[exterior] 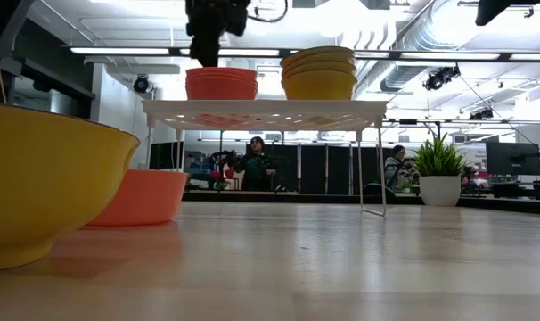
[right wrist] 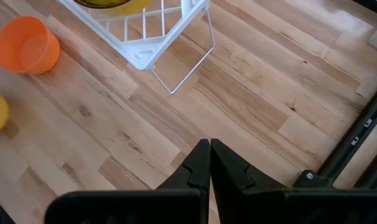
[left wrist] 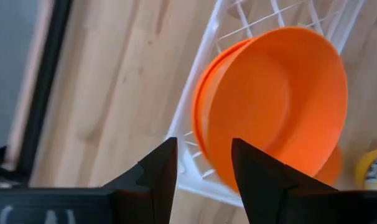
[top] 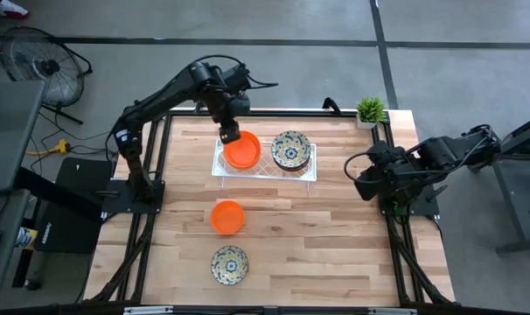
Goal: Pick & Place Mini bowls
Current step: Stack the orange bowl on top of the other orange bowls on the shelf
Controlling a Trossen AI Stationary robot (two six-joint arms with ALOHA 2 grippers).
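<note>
Orange bowl stack (top: 242, 152) sits on the white tray (top: 310, 171); the left claw (left wrist: 204, 163), fingers parted, straddles its rim. Lifting crookedly could snag that rim and topple the stack. Right claw (right wrist: 209, 163) waits closed, well apart.

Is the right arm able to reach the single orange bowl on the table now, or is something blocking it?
Probably yes. The orange bowl sits alone on bare wood in front of the white rack. Between it and the shut right claw, parked at the table's right edge, lies only open tabletop.
</note>
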